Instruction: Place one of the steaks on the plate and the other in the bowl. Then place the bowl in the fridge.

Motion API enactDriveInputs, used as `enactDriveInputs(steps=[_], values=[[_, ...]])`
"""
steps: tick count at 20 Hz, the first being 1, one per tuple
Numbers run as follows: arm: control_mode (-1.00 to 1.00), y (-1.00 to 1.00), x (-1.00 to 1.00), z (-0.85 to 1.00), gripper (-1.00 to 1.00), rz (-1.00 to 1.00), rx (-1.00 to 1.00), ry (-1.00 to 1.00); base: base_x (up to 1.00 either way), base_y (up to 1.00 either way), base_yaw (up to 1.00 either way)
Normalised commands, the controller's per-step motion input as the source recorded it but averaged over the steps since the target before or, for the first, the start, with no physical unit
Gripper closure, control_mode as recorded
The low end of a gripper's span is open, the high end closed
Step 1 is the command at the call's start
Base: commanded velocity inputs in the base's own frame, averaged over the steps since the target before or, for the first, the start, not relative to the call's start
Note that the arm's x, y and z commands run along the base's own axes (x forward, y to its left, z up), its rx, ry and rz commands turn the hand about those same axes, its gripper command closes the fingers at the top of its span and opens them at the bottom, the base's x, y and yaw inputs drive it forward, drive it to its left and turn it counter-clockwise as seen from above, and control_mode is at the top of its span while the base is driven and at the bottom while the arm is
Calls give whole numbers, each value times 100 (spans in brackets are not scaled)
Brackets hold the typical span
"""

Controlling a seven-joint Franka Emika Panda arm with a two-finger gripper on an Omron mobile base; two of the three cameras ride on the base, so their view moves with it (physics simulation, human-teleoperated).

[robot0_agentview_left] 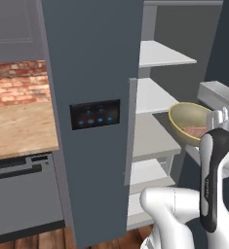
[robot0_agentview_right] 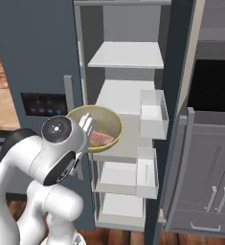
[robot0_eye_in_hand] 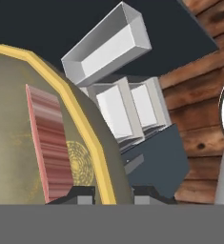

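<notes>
Fingers of my gripper (robot0_eye_in_hand: 113, 194) pinch the rim of the olive-tan round bowl (robot0_agentview_right: 104, 120), pinkish-red steak (robot0_agentview_right: 101, 138) inside, before the open slate-blue fridge (robot0_agentview_left: 94, 63).

Open fridge (robot0_agentview_left: 94, 73) at frame center of the left base view, right door swung wide. White shelves (robot0_agentview_right: 126, 55) stacked inside at center of the right base view, bare. Two white door bins (robot0_agentview_right: 152, 112) at center right. Pale wooden counter (robot0_agentview_left: 18, 129) at mid left of the left base view. Dark plank floor (robot0_eye_in_hand: 204, 119) at right of the hand view.
</notes>
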Motion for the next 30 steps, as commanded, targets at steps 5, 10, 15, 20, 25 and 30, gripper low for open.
enactDriveInputs(steps=[5, 10, 15, 20, 25, 30], values=[[-100, 0, 29, 3, 100, -10, 4, 1, 0, 0, 0], [-100, 0, 39, 2, 100, 0, 0, 0, 0, 0, 0], [-100, 0, 33, 0, 100, 6, 0, 0, 0, 0, 0], [-100, -4, 28, 0, 100, 12, 0, 0, 0, 0, 0], [-100, -21, 12, 0, 100, 10, 0, 0, 0, 0, 0], [-100, 0, 37, 0, 100, 0, -1, 0, 0, 0, 0]])
